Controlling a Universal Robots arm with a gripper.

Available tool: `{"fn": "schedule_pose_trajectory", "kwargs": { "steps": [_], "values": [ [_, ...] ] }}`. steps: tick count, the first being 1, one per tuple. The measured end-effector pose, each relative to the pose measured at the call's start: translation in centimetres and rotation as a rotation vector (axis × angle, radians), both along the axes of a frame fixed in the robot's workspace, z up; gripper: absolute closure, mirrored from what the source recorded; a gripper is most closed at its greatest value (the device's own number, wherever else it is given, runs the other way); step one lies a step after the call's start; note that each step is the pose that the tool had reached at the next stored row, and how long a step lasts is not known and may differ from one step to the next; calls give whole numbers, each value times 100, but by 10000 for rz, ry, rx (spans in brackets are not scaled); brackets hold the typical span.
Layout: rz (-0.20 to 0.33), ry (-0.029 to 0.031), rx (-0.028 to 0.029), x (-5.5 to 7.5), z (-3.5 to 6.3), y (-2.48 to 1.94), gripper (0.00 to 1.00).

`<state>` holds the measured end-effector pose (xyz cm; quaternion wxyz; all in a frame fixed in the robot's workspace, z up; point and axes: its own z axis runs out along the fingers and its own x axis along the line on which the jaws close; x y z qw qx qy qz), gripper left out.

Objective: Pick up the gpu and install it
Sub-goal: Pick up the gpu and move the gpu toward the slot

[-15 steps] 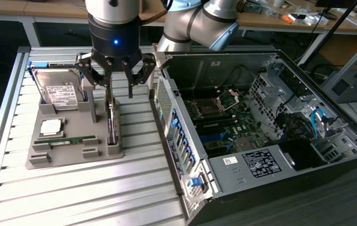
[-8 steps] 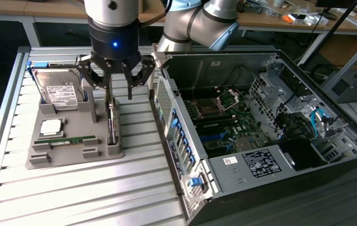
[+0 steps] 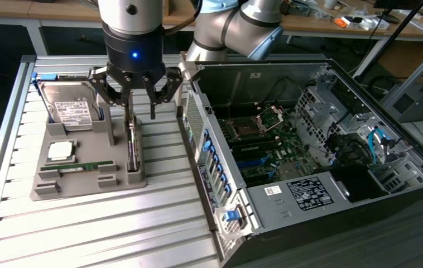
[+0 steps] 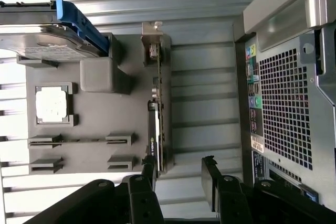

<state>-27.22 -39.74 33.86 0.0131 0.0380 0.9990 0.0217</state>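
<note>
Closest to the wrist camera, two black fingers (image 4: 148,170) stand spread wide, holding nothing. Beyond them the gpu (image 4: 159,103) stands on its long edge in a slot of the gray tray (image 4: 94,108), along the tray's side nearest the computer case (image 3: 308,139). It is a thin dark board seen edge-on, with a silvery bracket at the end away from the fingers. One finger hangs right at the card's near end and the other over the table (image 3: 107,223) slats between tray and case. Whether that finger touches the card cannot be told. The card's flat faces are hidden. A hard drive (image 3: 73,106), a square chip (image 3: 60,149) and a memory stick (image 3: 77,166) also sit on the tray.
</note>
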Motion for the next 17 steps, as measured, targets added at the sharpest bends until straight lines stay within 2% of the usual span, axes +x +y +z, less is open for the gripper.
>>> {"fn": "schedule_pose_trajectory", "kwargs": {
  "steps": [7,17],
  "values": [
    [-1,-2,1,-13,-39,49,52],
    [-7,1,0,-48,-79,83,52]
  ]
}}
